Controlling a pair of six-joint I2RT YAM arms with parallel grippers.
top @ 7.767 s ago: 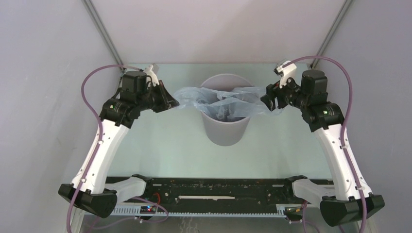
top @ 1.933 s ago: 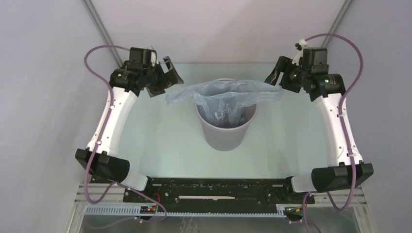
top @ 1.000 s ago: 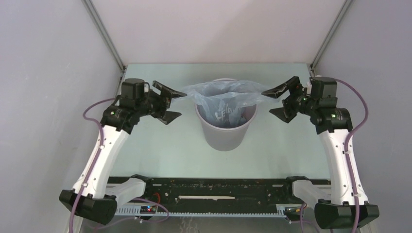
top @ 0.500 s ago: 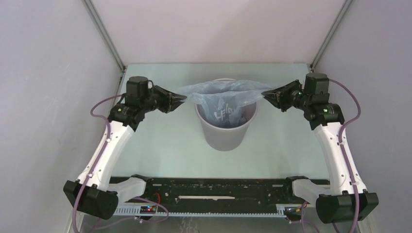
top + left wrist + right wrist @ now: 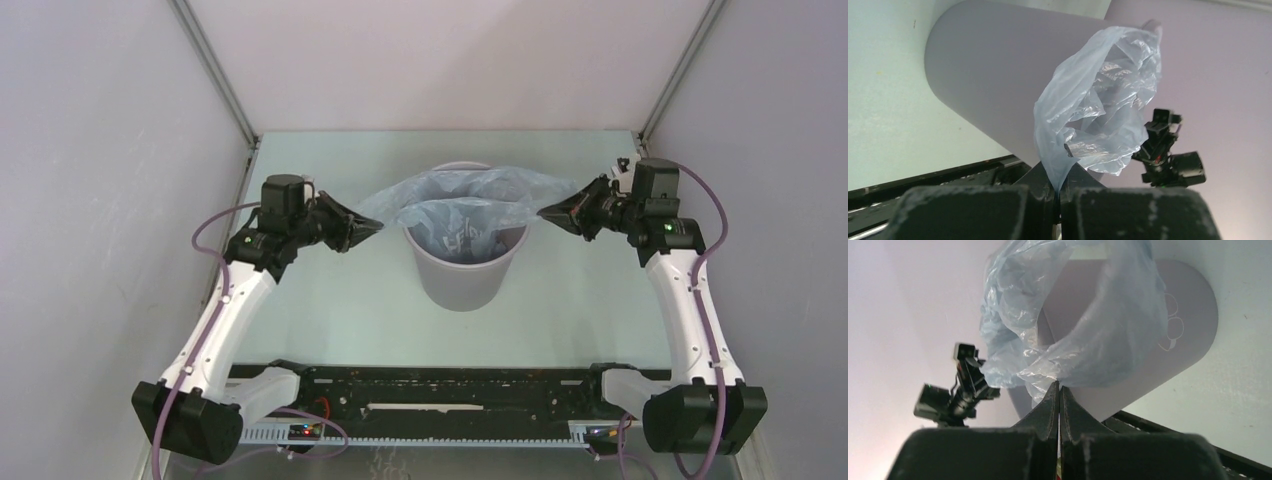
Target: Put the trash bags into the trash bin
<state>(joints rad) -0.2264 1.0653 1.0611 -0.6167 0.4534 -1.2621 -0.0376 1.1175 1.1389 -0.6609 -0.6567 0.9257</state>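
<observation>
Pale-blue plastic bag (image 5: 460, 192) clamped in left tool (image 5: 378, 222) and right tool (image 5: 545, 210): stretch evenly over round grey plastic bin (image 5: 465, 282).

- The left arm (image 5: 222, 318) was seen standing up from its base at the near left, bent at the elbow and stretched inward to the right.
- The left gripper (image 5: 370, 226) was pointed right, with its fingers pressed together on one edge of the bag (image 5: 450, 195).
- The right arm (image 5: 688, 305) was seen standing up from its base at the near right, bent and stretched inward to the left.
- The right gripper (image 5: 548, 211) was pointed left, with its fingers pressed together on the opposite edge.
- The two grippers were set facing each other, well apart.
</observation>
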